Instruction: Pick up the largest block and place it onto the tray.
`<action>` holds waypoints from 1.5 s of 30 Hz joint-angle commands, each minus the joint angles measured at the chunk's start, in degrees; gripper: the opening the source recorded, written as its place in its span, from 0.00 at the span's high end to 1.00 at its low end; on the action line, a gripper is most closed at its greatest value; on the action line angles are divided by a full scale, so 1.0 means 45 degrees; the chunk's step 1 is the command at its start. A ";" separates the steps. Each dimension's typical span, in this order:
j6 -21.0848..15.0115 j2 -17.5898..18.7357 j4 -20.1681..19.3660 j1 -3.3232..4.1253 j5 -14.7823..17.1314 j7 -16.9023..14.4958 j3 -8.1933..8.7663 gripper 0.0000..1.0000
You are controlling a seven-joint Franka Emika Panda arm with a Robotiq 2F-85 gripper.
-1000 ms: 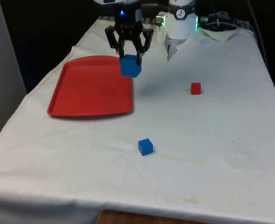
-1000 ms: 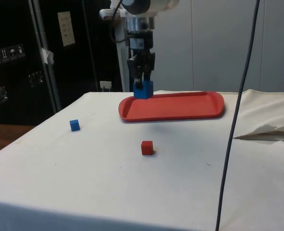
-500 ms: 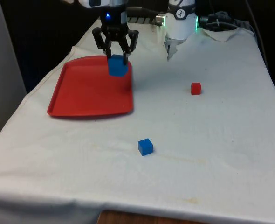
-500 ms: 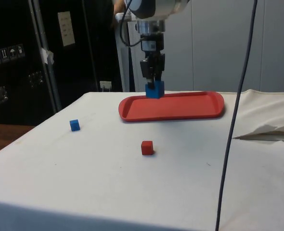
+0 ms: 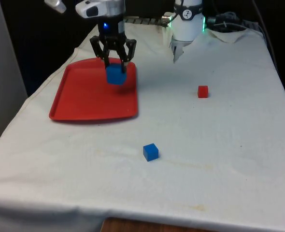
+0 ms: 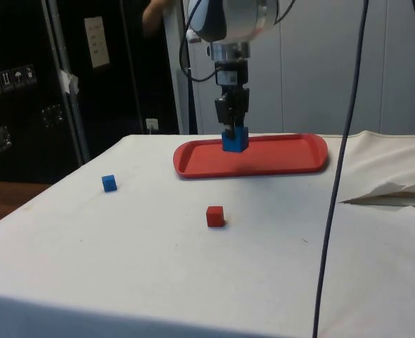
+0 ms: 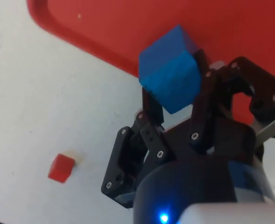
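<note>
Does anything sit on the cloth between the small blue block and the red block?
No. In the front view the white cloth between the small blue block and the red block is bare; the side view agrees.

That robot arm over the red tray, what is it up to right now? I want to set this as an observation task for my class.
The gripper is shut on the large blue block and holds it just above the red tray, near the tray's corner at the front view's right and far side. The block has not been released. Two smaller blocks lie on the white cloth: a small blue block towards the near edge, and a small red block towards the front view's right.
</note>
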State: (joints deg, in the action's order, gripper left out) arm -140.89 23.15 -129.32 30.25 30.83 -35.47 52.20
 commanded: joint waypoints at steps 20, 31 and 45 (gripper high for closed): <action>0.0089 0.2903 0.0942 -0.0535 0.3960 -0.3591 0.0382 1.00; 0.0127 0.2992 0.1006 -0.0522 0.4074 -0.3641 0.0395 0.84; 0.0115 0.3005 0.1006 -0.0522 0.4074 -0.3629 0.0395 0.00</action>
State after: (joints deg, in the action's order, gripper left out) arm -140.37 36.67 -124.79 27.90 49.16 -51.80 53.97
